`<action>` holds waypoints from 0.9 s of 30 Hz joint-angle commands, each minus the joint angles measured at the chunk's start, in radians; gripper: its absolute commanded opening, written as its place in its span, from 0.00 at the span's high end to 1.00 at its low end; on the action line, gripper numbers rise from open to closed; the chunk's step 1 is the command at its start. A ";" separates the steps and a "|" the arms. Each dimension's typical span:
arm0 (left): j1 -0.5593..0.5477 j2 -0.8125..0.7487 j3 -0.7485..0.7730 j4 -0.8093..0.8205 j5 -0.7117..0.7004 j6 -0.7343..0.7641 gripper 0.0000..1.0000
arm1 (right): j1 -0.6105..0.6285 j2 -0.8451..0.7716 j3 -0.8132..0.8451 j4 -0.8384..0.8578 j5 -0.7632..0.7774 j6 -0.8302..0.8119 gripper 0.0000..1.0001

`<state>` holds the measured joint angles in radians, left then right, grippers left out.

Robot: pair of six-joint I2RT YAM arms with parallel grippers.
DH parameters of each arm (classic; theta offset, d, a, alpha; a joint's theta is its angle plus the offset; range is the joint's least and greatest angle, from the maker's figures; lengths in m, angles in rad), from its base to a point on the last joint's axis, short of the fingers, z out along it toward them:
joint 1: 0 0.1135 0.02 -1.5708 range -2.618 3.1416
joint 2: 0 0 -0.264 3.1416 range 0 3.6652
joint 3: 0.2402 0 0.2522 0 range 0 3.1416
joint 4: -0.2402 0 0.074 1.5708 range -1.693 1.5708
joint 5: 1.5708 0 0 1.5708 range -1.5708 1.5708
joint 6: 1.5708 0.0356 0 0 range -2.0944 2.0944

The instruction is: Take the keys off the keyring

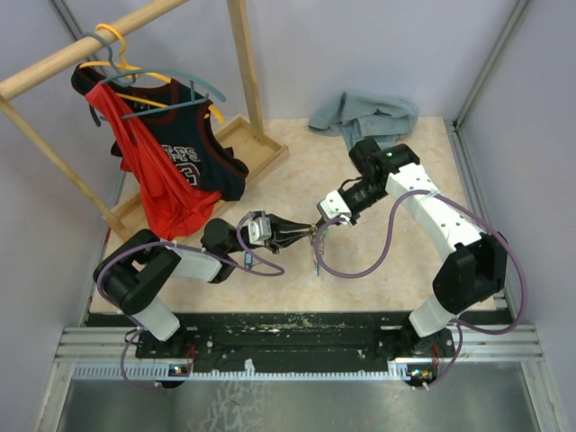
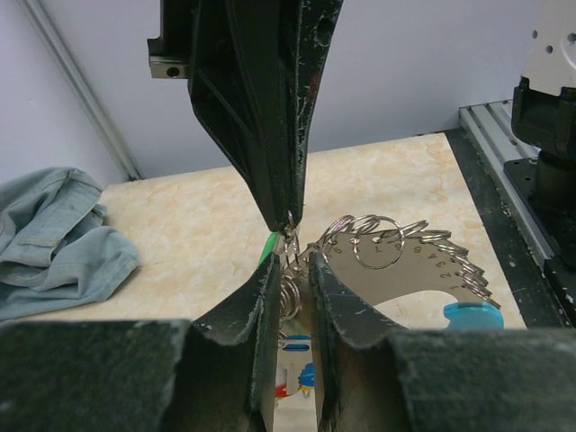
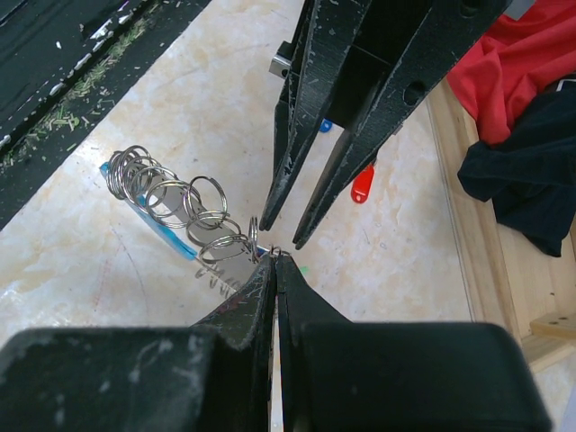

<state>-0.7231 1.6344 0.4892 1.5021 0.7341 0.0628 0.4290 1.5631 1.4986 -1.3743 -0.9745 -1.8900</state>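
Your keyring (image 2: pixel 376 243) hangs above the desk (image 1: pixel 297 180), to the right of the wooden clothes rack (image 1: pixel 256 144) and nearer the arm bases than it is. The silvery loops (image 2: pixel 427 263) fan out from the keyring, with a light blue tag (image 2: pixel 470 315) at the bunch's far end. Your left gripper (image 1: pixel 304 234) has its jaws drawn in around several wire loops, a narrow gap between them. Your right gripper (image 1: pixel 317 227) has its jaws pressed together, tips on one thin loop. A red tag (image 3: pixel 362 184) lies on the desk on the rack's side of the bunch.
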 commanded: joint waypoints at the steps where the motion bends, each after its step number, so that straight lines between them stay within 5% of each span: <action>1: -0.004 -0.008 0.015 0.008 -0.032 0.015 0.76 | -0.004 -0.005 0.005 -0.027 -0.088 -0.058 1.00; 27: -0.005 0.009 0.052 -0.046 0.030 0.009 0.77 | 0.008 0.000 0.006 -0.032 -0.090 -0.072 1.00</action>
<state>-0.7231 1.6344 0.5137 1.4673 0.7658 0.0715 0.4294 1.5658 1.4967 -1.3956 -0.9905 -1.9305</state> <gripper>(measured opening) 0.225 0.005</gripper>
